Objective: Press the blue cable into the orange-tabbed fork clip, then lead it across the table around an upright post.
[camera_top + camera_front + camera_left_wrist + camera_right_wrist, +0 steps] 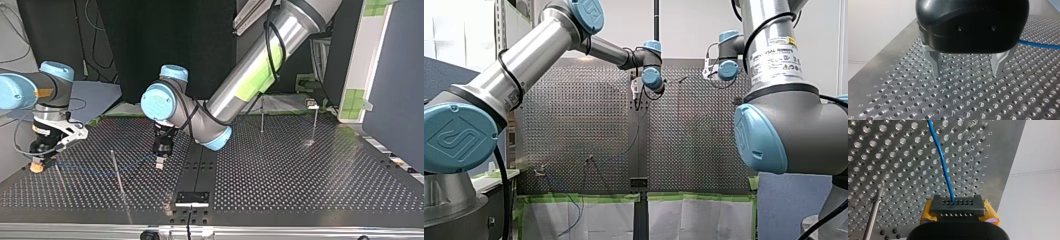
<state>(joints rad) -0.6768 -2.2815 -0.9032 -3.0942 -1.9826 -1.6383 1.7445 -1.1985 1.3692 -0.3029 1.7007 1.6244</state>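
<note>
My right claw point(958, 208) looks closed on the blue cable point(944, 167). The cable runs straight out ahead of it over the counter point(898, 170) and ends between its yellow pads point(926, 213). An upright post point(873, 217) stands well off to the left of this claw.

My left claw point(966, 73) is wide open and holds nothing. Its metal fingers point(935, 65) hang close over bare perforated plate, and the cable lies behind it and off to one side.

The cable looks thin, light and limp, with a smooth jacket. I judge it will sag and curl where it is unsupported and may slide through a loose pinch. It is best gripped squarely across its width, close to the stretch being placed, and kept lightly taut.

A label point(774, 52) on my right arm reads "UNIVERSAL ROBOTS"; the smaller print under it is unreadable. Single letters are stamped along the counter's edge ahead of the right claw, and S and T can be made out.
</note>
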